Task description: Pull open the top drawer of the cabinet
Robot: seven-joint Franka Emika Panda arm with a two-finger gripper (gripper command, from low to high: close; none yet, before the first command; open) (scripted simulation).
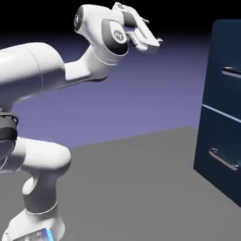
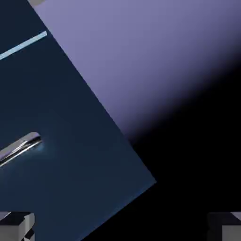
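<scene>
The pincer (image 1: 149,41) is high in the air, at the top of the exterior view, and it points toward the right, in the direction of the cabinet (image 1: 220,117). It holds nothing. In the hand view its two grey fingertips (image 2: 16,225) sit at the two bottom corners of the picture, far from each other, so the pincer is spread wide, and only the blue front and the dark background show between them. Behind the pincer, the white arm (image 1: 56,75) bends down to the left, and its base stands on the grey counter (image 1: 136,188) in the lower left corner.

The pincer is well apart from the cabinet; a wide stretch of violet backdrop lies between them. The cabinet stands at the right edge of the exterior view, on the counter, and it is partly cut off by the picture's border. The top drawer (image 1: 225,80) is its upper part, and its front lies flush with the cabinet, so it is closed. Its silver bar handle (image 1: 231,71) shows only partly at the right edge, somewhat lower than the pincer. A pale seam (image 1: 221,113) separates it from the lower drawer (image 1: 219,155), which has a similar handle (image 1: 223,160).

In the hand view, the dark blue front appears tilted and fills the left part, with one handle end (image 2: 21,147) at the left edge and a pale seam above it.
</scene>
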